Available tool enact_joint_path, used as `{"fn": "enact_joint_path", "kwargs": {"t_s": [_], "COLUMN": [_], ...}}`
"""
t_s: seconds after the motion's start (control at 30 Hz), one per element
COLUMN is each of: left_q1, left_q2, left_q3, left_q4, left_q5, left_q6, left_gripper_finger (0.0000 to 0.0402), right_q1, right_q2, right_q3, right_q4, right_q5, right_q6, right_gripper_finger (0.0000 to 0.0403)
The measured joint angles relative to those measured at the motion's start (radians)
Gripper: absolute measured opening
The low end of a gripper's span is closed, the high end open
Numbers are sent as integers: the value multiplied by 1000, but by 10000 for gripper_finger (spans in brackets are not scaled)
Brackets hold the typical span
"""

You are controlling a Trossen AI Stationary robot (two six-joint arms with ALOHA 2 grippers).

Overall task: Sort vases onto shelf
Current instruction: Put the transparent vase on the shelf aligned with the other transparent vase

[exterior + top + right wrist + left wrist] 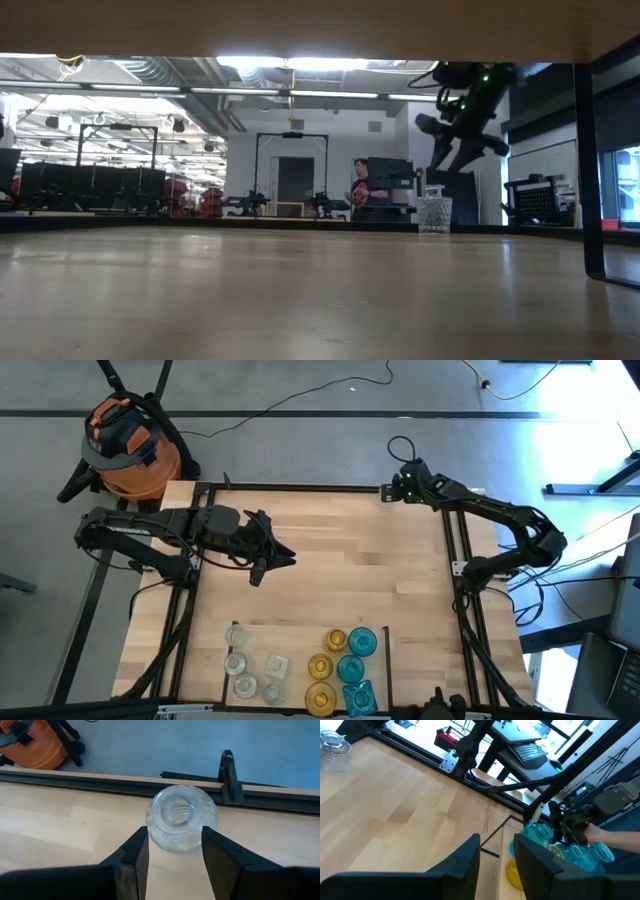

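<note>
1. The right gripper (pixel 171 851) hangs over the far right corner of the pale-wood table (pixel 330 560). Its two dark fingers are spread, not clamped on anything.
2. A round clear glass vase (pixel 181 818) stands upright just ahead of those fingers, its mouth facing up; its body reaches into the gap between the fingertips. I cannot tell whether they touch it.
3. Just behind that vase runs the black metal frame rail (pixel 100 779) at the table's far edge.
4. The left gripper (pixel 272 552) hovers over the left middle of the table, fingers parted and holding nothing.
5. At the near edge lies the flat pale-wood shelf (pixel 300 635), with thin dark brackets at its left and right ends.
6. On it, clear glass vases (pixel 250 668) cluster on the left; amber-yellow vases (pixel 325 665) and teal-blue vases (pixel 357 665) stand side by side on the right.
7. An orange shop vacuum (pixel 125 445) stands on the floor beyond the table's far left corner.
</note>
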Motion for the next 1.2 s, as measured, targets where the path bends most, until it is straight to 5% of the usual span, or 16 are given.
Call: {"fn": "enact_joint_path", "kwargs": {"t_s": [0.8, 1.2], "left_q1": [-18, -48], "left_q2": [0, 0], "left_q3": [0, 0], "left_q4": [0, -1], "left_q5": [-56, -65], "left_q6": [-17, -36], "left_gripper_finger": [112, 112], "right_q1": [2, 1], "right_q2": [70, 21], "right_q3": [2, 2], "right_q4": [16, 43], "right_q5": [43, -27], "right_q6": [233, 430], "right_gripper_finger": [142, 142]}}
